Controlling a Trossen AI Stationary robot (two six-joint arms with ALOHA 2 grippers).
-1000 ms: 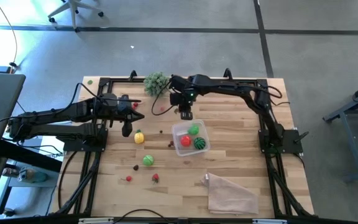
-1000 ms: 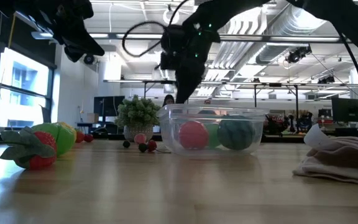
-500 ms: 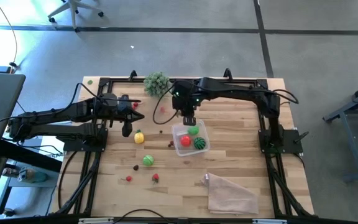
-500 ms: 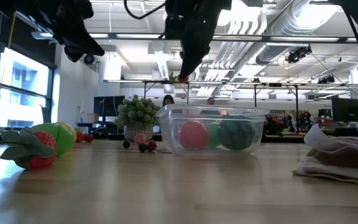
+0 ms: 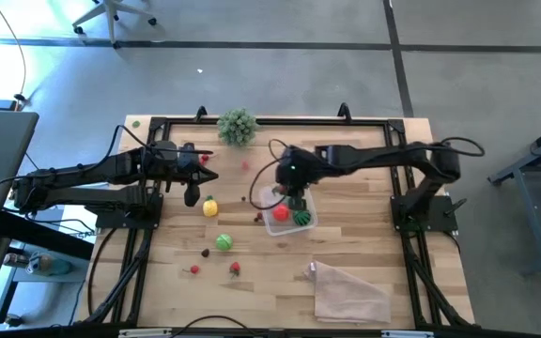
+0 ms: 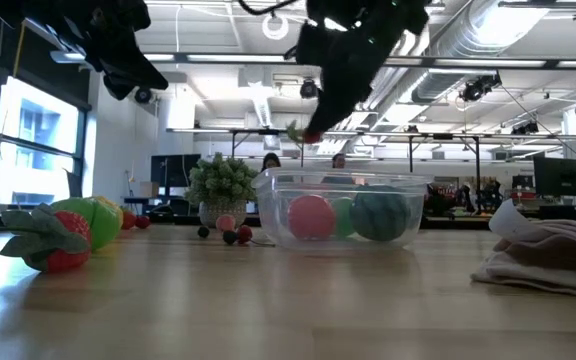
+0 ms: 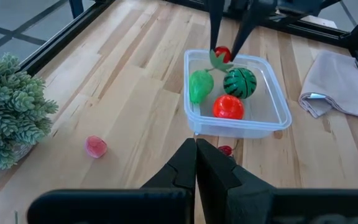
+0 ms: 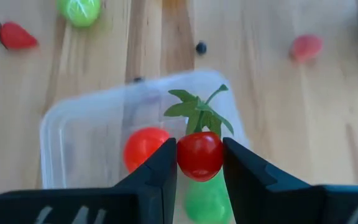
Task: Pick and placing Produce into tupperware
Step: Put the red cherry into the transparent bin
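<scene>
High view: right gripper (image 5: 296,195) directly over the tupperware (image 5: 287,208); left gripper (image 5: 192,195) parked well off to the side, near the loose produce. Low view: right gripper above the tub rim, small tomato showing at its tips. Left wrist view: own fingers (image 7: 194,163) pressed together, empty. Right wrist view: red tomato (image 8: 199,155) clamped between the fingers, tub straight below, so a release should drop it in.

Two dark jointed arms on black frames, looping black cables, slim tapered black fingers (image 8: 160,174)
</scene>
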